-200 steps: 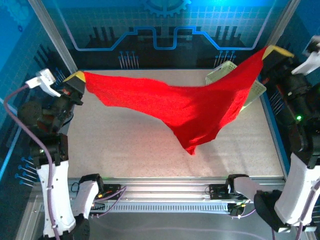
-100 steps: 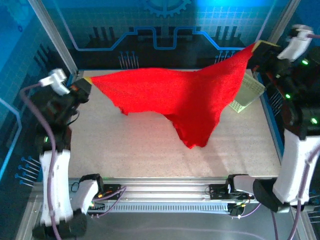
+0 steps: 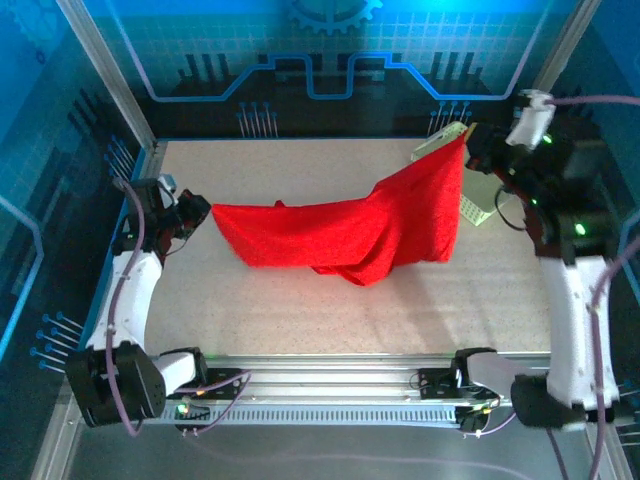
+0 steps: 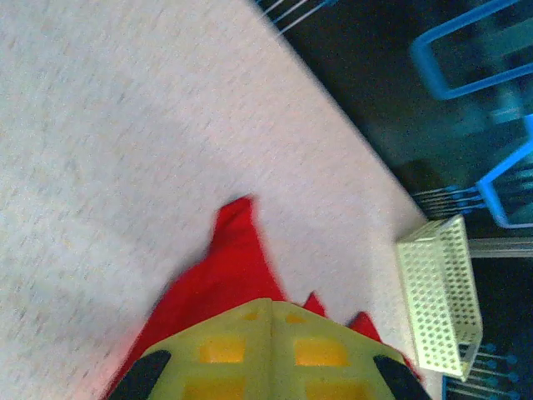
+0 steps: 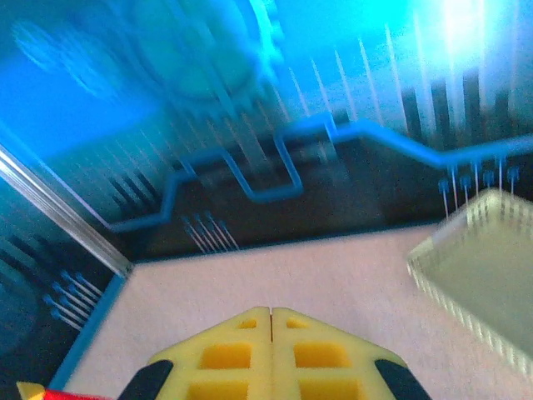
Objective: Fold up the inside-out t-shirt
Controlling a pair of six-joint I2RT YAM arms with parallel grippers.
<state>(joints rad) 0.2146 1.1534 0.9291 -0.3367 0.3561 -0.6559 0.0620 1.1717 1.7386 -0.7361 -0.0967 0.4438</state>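
t-shirt (image 3: 340,225): we see plain bright red throughout, darker red in the folds.
basket (image 4: 440,296): we read it as pale yellow-green, its walls a lattice of small holes.
table (image 3: 300,300): we see light beige with a fine speckle.
left gripper (image 4: 271,304): we see yellow-green pads with orange-yellow square recesses and black corners.
right gripper (image 5: 271,310): we find the same yellow-green, orange-yellow squares and black corners.
back wall (image 3: 320,60): we see blue with a pale grid, a dark band outlined in bright blue, and a gear motif.
arms (image 3: 570,320): we see white links and black joints.
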